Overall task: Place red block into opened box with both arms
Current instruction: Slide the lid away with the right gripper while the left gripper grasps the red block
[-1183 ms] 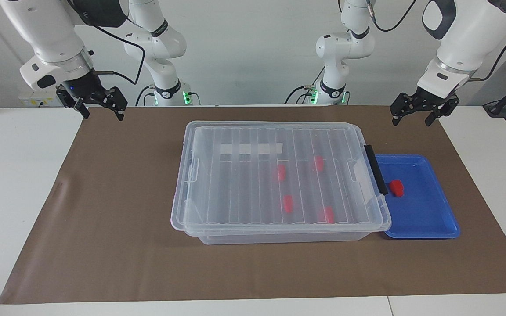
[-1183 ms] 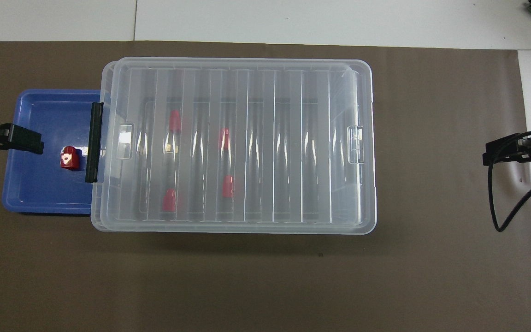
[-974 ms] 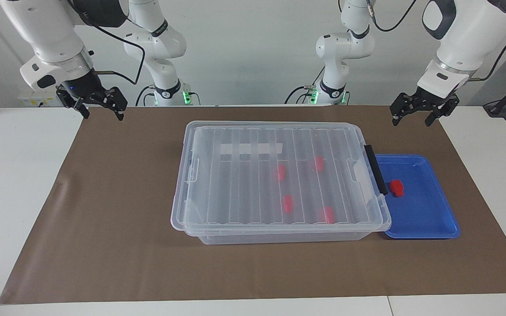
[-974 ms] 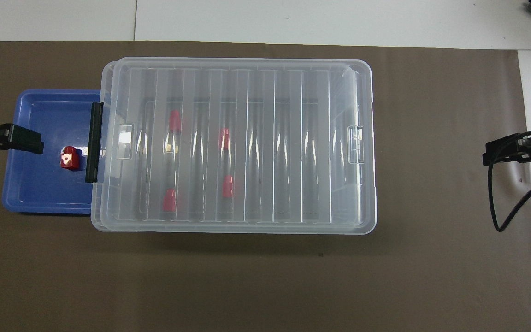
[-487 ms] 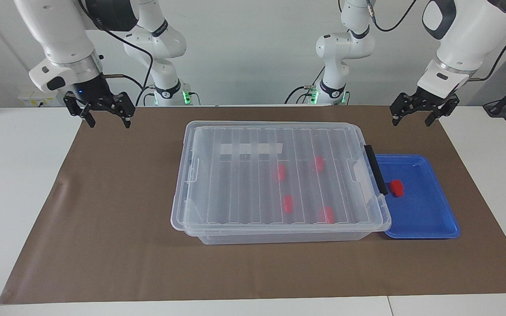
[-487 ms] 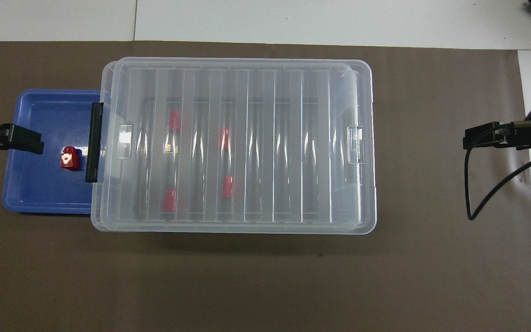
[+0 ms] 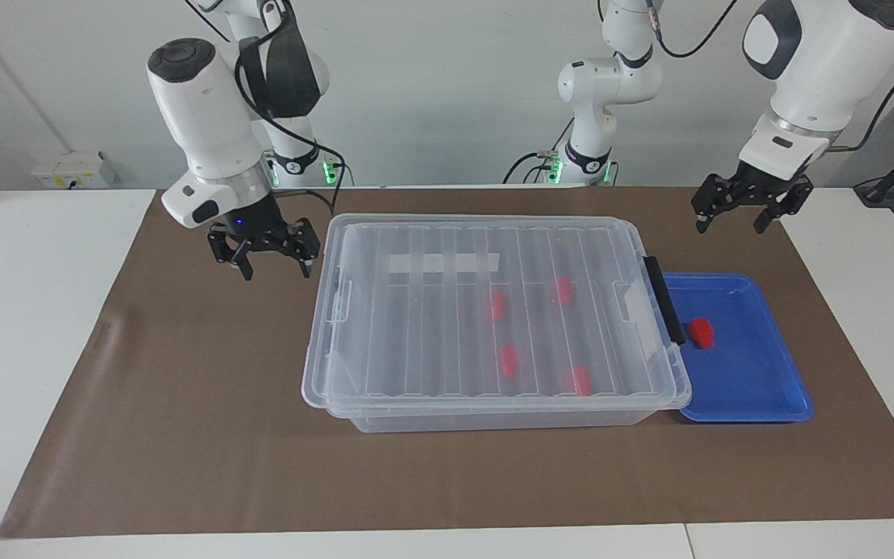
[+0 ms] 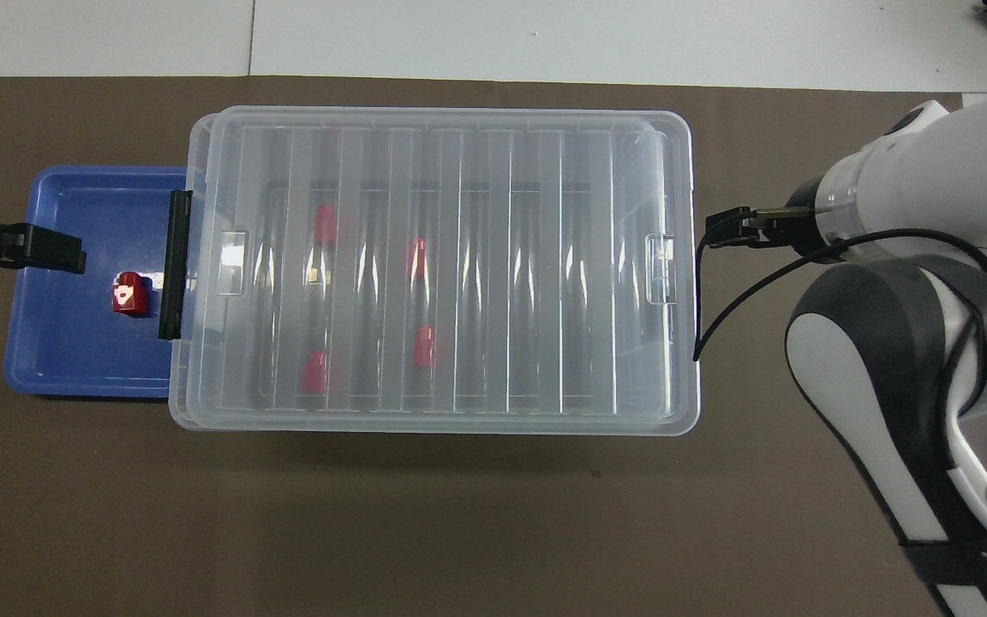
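The clear box (image 7: pixel 486 310) sits mid-mat with its ribbed lid (image 8: pixel 442 266) on. Several red blocks show through the lid. One red block (image 7: pixel 700 331) (image 8: pixel 128 293) lies in the shallow blue tray (image 7: pixel 750 388) beside the box's black handle (image 7: pixel 664 299). My right gripper (image 7: pixel 276 273) hangs open well above the mat, close beside the box's end toward the right arm's end, holding nothing. My left gripper (image 7: pixel 729 225) hovers open and empty over the mat at the tray's robot-side edge.
A brown mat (image 7: pixel 183 388) covers the table's middle, with white tabletop (image 7: pixel 28 310) at both ends. The right arm's forearm (image 8: pixel 905 386) reaches over the mat at its end of the table.
My right arm has swung from the mat's corner toward the box and come down beside its end. The left gripper has barely moved. Both stay open.
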Robot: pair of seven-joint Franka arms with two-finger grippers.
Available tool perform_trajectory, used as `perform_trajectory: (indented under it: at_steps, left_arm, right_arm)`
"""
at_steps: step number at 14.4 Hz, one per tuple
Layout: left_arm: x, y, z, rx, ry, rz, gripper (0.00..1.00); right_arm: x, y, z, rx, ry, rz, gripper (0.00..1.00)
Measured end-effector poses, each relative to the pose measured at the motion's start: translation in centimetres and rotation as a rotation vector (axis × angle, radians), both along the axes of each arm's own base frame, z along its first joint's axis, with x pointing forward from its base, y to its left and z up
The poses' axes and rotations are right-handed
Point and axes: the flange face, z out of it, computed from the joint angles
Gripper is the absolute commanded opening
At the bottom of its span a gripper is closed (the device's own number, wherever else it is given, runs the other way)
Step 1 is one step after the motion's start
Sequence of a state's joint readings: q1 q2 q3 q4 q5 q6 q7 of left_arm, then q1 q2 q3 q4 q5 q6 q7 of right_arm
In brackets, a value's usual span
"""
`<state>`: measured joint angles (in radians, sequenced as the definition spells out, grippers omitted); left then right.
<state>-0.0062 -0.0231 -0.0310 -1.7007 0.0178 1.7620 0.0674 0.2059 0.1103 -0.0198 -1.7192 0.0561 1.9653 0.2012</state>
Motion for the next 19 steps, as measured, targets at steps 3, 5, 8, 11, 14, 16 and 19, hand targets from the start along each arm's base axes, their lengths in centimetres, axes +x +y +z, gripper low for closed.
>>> perform_trajectory:
  at_steps: [3, 5, 8, 11, 14, 16, 19]
  left_arm:
    - [-0.3, 1.1, -3.6, -0.001, -0.050, 0.017, 1.00]
    - [-0.2, 2.3, -6.0, -0.001, -0.072, 0.037, 1.00]
    - [0.0, 3.8, -9.7, -0.002, -0.089, 0.062, 1.00]
    - [0.6, 5.1, -13.2, -0.002, -0.089, 0.084, 1.00]
    - [1.0, 5.9, -16.4, -0.003, -0.085, 0.097, 1.00]
    - [0.5, 6.5, -18.9, -0.003, -0.103, 0.107, 1.00]
    - [-0.2, 7.5, -21.9, -0.004, -0.101, 0.125, 1.00]
  right_arm:
    - [0.8, 0.6, -3.0, 0.007, 0.014, 0.001, 1.00]
    - [0.9, 1.1, -4.4, 0.003, 0.034, 0.008, 1.00]
    - [0.7, 1.2, -6.0, -0.003, 0.061, 0.009, 1.00]
    - [0.4, 1.1, -7.1, -0.012, 0.078, 0.011, 1.00]
    - [0.5, 0.8, -7.3, -0.075, 0.063, 0.037, 1.00]
    - [0.6, 0.4, -7.2, -0.105, 0.051, 0.047, 1.00]
    - [0.9, -0.9, -7.2, -0.131, 0.044, 0.037, 1.00]
